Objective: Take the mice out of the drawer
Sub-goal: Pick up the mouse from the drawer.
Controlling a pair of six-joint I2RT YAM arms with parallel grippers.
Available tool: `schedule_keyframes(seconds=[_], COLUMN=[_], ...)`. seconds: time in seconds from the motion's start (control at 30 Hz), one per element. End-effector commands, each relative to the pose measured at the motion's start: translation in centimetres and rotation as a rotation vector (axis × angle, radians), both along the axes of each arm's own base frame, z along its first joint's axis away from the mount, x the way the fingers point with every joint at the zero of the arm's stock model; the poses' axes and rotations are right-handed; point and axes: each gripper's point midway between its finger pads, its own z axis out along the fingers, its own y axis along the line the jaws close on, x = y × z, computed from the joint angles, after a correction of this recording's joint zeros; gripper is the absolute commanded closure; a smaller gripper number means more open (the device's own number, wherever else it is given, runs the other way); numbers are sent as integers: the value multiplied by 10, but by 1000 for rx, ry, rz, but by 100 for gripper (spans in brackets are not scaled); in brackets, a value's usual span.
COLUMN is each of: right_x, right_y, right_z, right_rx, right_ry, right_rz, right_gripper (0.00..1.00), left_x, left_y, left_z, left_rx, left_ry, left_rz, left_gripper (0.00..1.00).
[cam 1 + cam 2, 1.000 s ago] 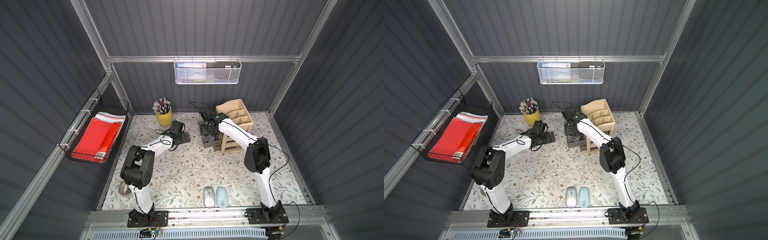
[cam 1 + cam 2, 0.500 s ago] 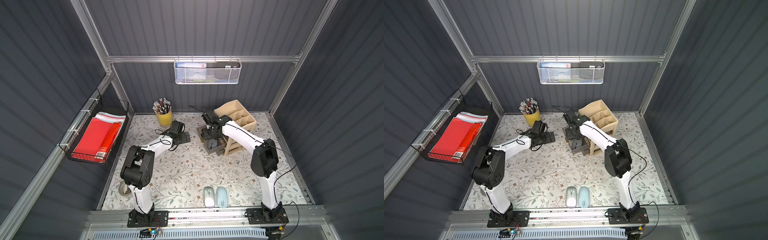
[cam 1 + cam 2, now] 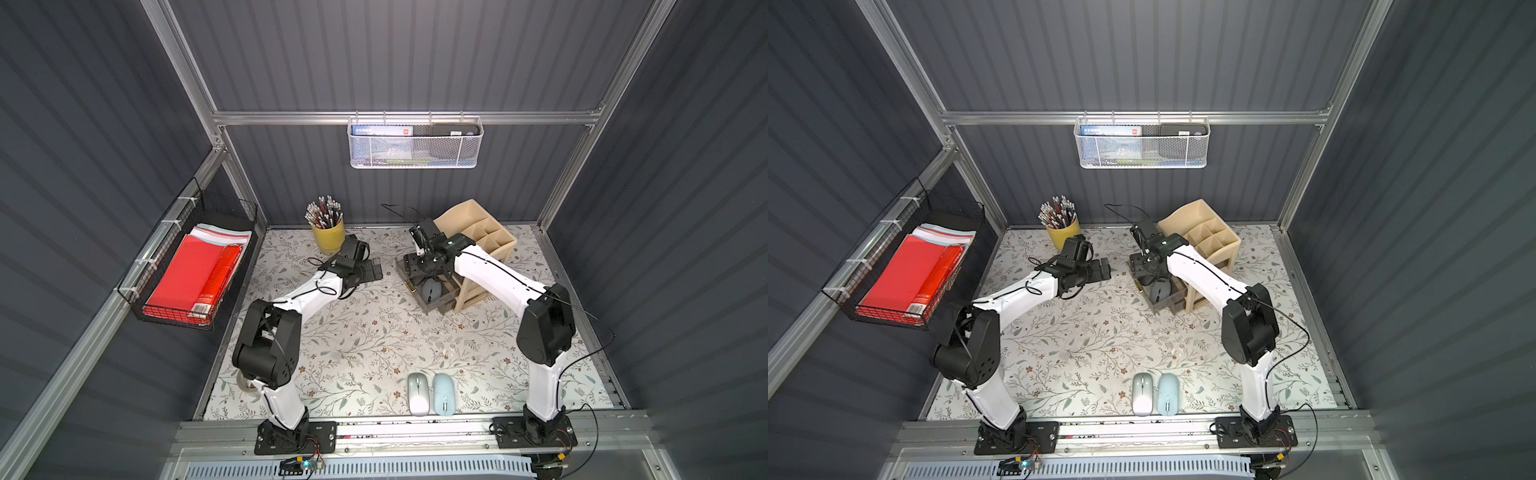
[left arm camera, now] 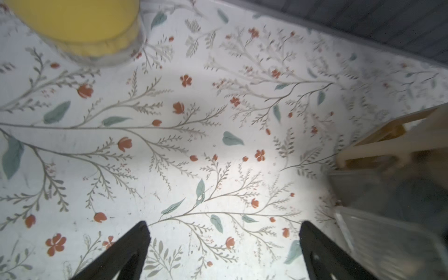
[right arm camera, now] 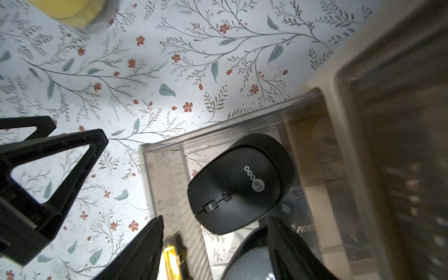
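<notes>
Two of the mice are already out on the worktop (image 3: 357, 332). The silver-white mouse (image 3: 417, 393) and the pale blue mouse (image 3: 444, 393) lie side by side, just touching or nearly so, at the near edge between my two arm bases.

Inside the clear drawer (image 5: 218, 131), the right wrist view shows a black mouse (image 5: 240, 184) with a white logo, lying flat. A greyer mouse (image 5: 252, 261) lies just beside it, partly cut off by the frame. In both top views I can make out only one dark mouse (image 3: 432, 289) in the drawer (image 3: 434, 307), and I cannot tell which of the two it is.

The drawer stands pulled out to the left of the beige organiser (image 3: 478, 237), towards the far right of the worktop.

My right claw (image 5: 215, 242) hangs over the drawer with its jaws apart. The greyer mouse sits between them, and I see no clamp on it. From above, the right claw (image 3: 1152, 272) covers the far part of the drawer.

My left claw (image 4: 224, 228) is spread wide over bare floral worktop, holding nothing. It sits left of the drawer and just near of the yellow pencil cup (image 3: 328, 239).

On the far wall hangs a white mesh basket (image 3: 415, 143). A black wire basket (image 3: 195, 266) with red folders hangs on the left wall.
</notes>
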Motion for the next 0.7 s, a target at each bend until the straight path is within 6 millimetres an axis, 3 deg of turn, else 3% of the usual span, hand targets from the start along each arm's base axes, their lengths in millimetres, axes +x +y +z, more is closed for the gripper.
schedule_keyframes(seconds=[0.0, 0.27, 0.53, 0.67], right_x=[14, 21, 10, 12], right_y=[8, 3, -6, -19], right_z=[33, -18, -38, -57], right_rx=[77, -22, -49, -124], right_ry=[-88, 38, 34, 41], right_rz=[-17, -122, -210, -278], right_gripper=[28, 30, 31, 30], left_x=[9, 4, 4, 2], left_y=[-9, -7, -7, -9], left_z=[59, 46, 45, 44], left_rx=[-10, 26, 38, 26], left_ry=[-126, -91, -91, -88], left_rz=[-49, -56, -69, -82], left_gripper=[1, 1, 1, 1])
